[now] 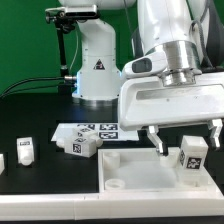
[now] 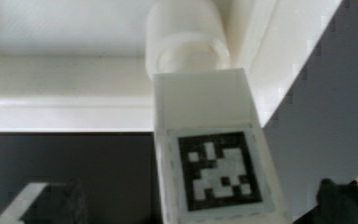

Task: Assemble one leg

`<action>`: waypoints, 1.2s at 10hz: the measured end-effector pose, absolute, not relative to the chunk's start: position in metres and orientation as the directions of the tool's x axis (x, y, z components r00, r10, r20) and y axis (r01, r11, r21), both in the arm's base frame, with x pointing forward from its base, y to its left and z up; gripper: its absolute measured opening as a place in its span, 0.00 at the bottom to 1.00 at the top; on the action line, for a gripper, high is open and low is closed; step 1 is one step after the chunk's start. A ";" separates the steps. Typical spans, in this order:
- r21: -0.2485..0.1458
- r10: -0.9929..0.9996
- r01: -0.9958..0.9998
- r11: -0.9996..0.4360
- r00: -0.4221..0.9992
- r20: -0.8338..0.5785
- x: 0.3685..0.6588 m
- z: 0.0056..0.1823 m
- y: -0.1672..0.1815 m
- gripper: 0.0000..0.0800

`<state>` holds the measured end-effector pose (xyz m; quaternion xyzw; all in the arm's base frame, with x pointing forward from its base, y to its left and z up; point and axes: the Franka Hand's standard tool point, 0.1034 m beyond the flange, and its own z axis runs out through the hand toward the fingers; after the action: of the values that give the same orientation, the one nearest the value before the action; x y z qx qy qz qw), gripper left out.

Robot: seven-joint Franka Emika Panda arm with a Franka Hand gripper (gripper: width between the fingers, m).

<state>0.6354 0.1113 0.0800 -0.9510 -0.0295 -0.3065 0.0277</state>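
Note:
A white leg [image 1: 191,154] with a black-and-white tag stands at the exterior view's right edge of the large white square panel [image 1: 125,172]. My gripper [image 1: 186,146] straddles it with the fingers spread, a gap on each side, so it is open. In the wrist view the leg [image 2: 208,140] runs between my dark fingertips [image 2: 39,205], and its round end meets the panel [image 2: 69,60] at the rim. I cannot tell whether that end sits in a corner hole.
Another tagged leg [image 1: 83,144] lies left of the panel's back edge, and a further one [image 1: 27,151] farther left. The marker board [image 1: 100,130] lies behind them. The robot's white base [image 1: 97,70] stands at the back.

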 end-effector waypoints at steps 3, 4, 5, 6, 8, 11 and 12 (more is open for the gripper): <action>-0.072 0.017 0.061 -0.996 0.865 0.502 0.646 0.090 0.123 0.81; -0.096 -0.003 0.042 -0.995 0.903 0.429 0.648 0.086 0.125 0.81; -0.124 -0.027 0.014 -0.992 0.947 0.321 0.650 0.085 0.129 0.81; -0.136 -0.044 -0.006 -0.991 0.961 0.274 0.655 0.088 0.128 0.81; -0.148 -0.058 -0.039 -0.988 0.991 0.122 0.651 0.084 0.124 0.81; -0.150 -0.057 -0.041 -0.988 0.993 0.102 0.652 0.085 0.124 0.81; -0.146 -0.082 -0.068 -0.987 0.993 0.087 0.650 0.083 0.122 0.81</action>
<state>0.6501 0.1215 0.0828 -0.9956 0.0377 -0.0465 0.0715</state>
